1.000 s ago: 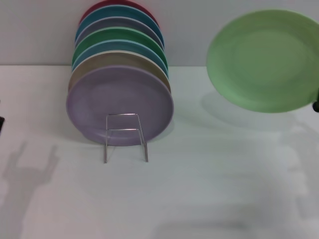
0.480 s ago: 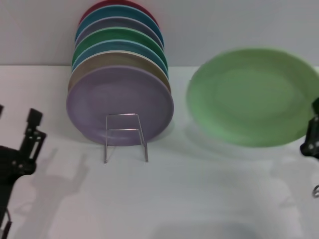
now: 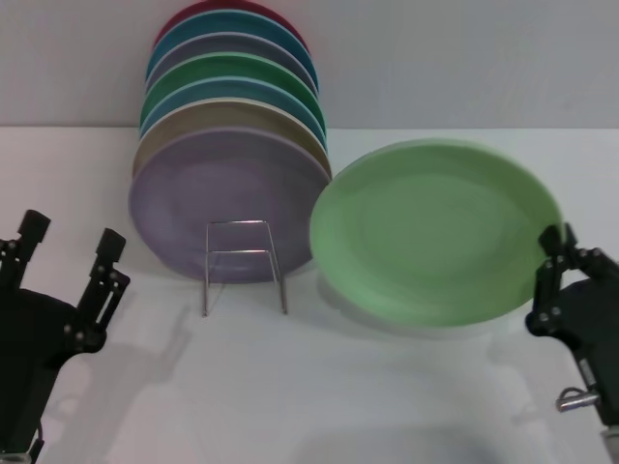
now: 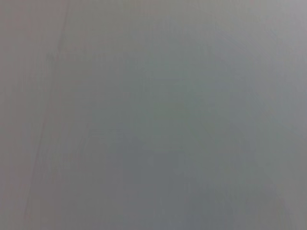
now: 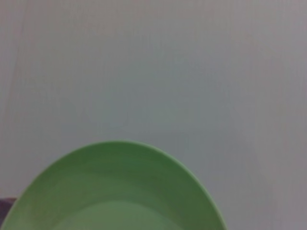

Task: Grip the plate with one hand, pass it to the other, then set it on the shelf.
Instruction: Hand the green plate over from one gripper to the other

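The pale mint-green plate (image 3: 435,232) hangs tilted above the table, right of centre. My right gripper (image 3: 558,247) is shut on its right rim. The plate's far rim fills the lower part of the right wrist view (image 5: 115,191). My left gripper (image 3: 72,237) is open and empty at the lower left, fingers pointing up, well apart from the plate. The shelf (image 3: 242,267), a small silver wire rack, stands on the table between the two grippers. The left wrist view shows only a plain grey surface.
A row of several upright coloured plates leans behind the rack, with a lilac plate (image 3: 193,198) in front and a darker green plate (image 3: 232,70) further back. The white table (image 3: 319,387) meets a pale wall behind.
My right gripper has carried the plate down and to the left, towards the rack. My left gripper has moved into view at the lower left, open.
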`<action>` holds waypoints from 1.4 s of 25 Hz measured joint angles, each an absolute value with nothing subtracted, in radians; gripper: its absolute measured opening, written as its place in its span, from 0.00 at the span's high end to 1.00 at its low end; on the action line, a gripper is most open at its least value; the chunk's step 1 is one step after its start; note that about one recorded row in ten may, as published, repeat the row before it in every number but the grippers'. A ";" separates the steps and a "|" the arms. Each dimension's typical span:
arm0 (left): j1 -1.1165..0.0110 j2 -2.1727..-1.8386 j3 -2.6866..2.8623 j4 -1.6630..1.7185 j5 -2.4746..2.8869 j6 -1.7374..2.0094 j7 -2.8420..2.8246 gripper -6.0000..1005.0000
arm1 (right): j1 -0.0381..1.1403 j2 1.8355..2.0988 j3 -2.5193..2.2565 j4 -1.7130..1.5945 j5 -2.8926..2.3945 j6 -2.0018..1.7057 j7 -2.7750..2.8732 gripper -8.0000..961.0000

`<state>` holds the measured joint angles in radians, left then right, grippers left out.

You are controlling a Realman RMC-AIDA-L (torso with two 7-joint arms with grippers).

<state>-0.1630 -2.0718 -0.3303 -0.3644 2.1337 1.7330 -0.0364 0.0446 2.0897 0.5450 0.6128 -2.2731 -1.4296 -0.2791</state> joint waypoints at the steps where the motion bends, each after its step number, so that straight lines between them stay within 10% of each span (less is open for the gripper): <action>1: -0.165 -2.072 -0.325 -0.363 2.134 1.729 -0.037 0.26 | 0.056 2.090 0.521 0.607 -2.247 -1.426 -0.282 0.97; 35: -0.197 -2.077 -0.156 -0.503 2.126 1.467 0.129 0.26 | 0.100 2.092 0.172 0.666 -1.964 -1.544 -0.522 0.97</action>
<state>-0.1973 -2.0774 -0.1562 -0.5029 2.1262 1.4665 0.1291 0.1000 2.0923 0.1720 0.6659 -1.9642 -1.5442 -0.5223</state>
